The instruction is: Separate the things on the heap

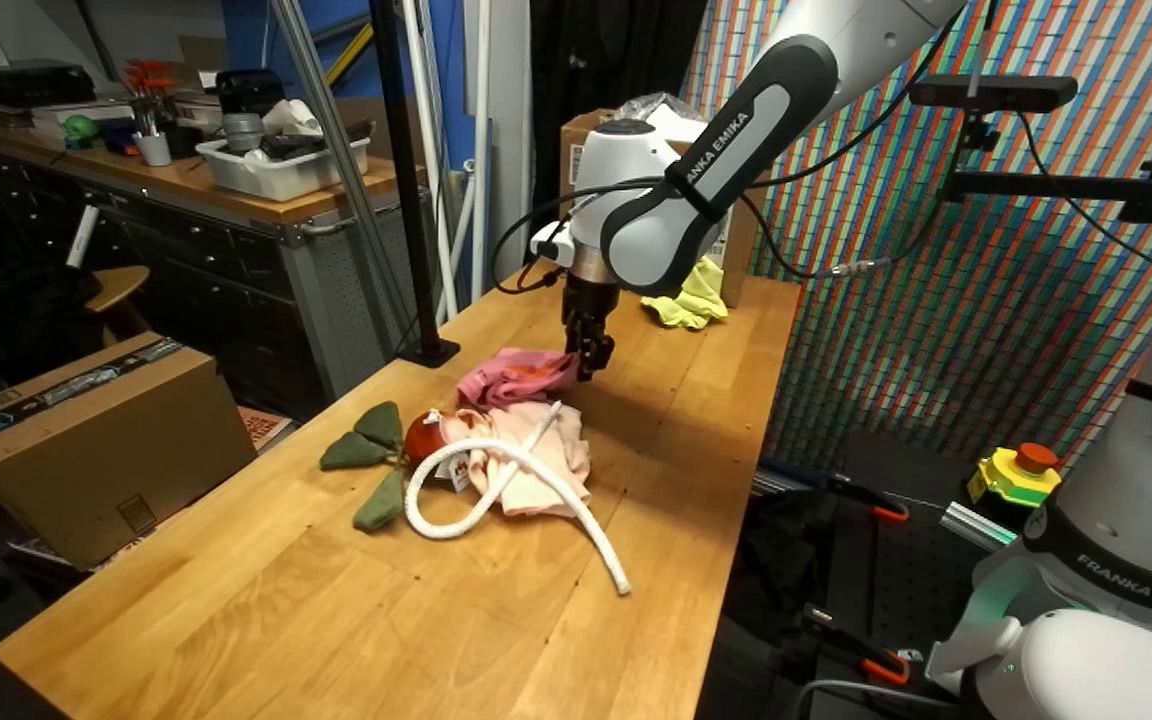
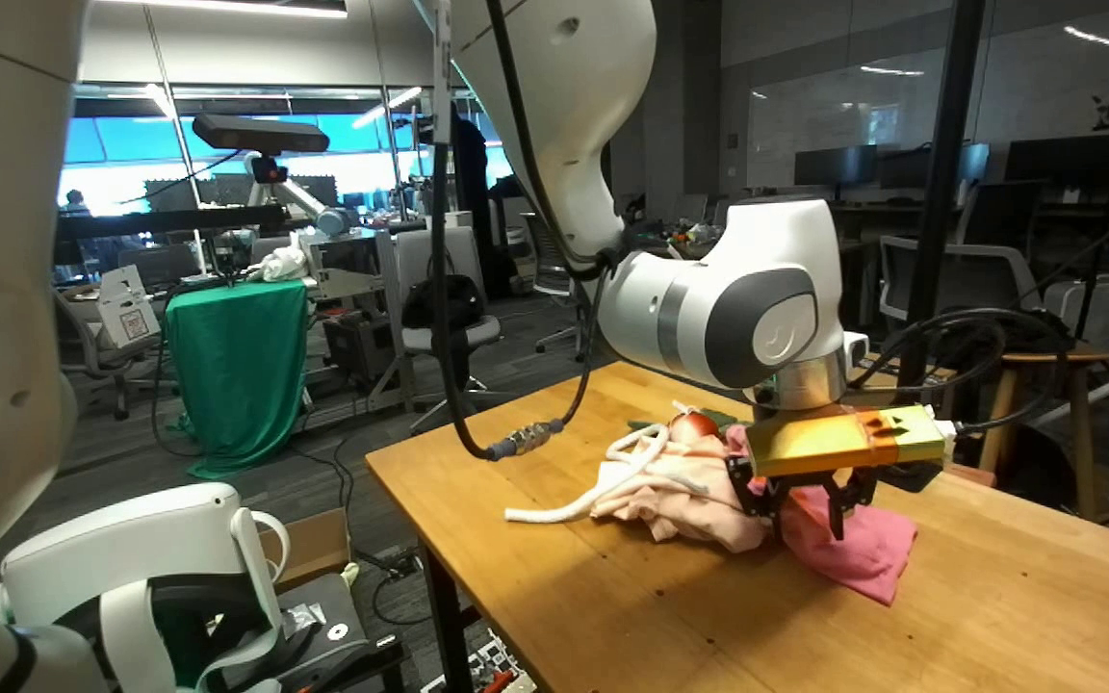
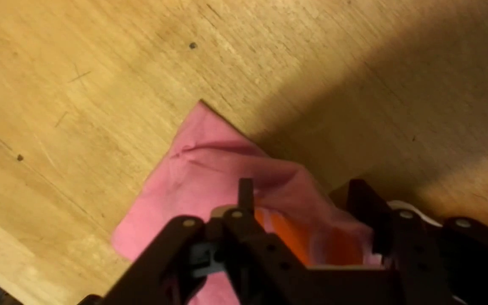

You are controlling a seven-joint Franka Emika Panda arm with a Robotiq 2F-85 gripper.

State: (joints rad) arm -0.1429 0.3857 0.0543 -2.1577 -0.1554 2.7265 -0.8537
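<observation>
Clearly the claw (image 3: 305, 197) stands spread, a fold of pink cloth (image 3: 210, 173) between its jaws, pale beige cloth (image 2: 704, 505) just beside it, looped white rope (image 2: 564, 512) near.

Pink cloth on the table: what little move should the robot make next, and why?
Probably close the end effector on the pink cloth: the jaws stand apart with a fold between them, and gripping could free it from the adjoining pale peach cloth.

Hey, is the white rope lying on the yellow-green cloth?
No, the white rope lies across the peach cloth, while the yellow-green cloth sits apart.
</observation>
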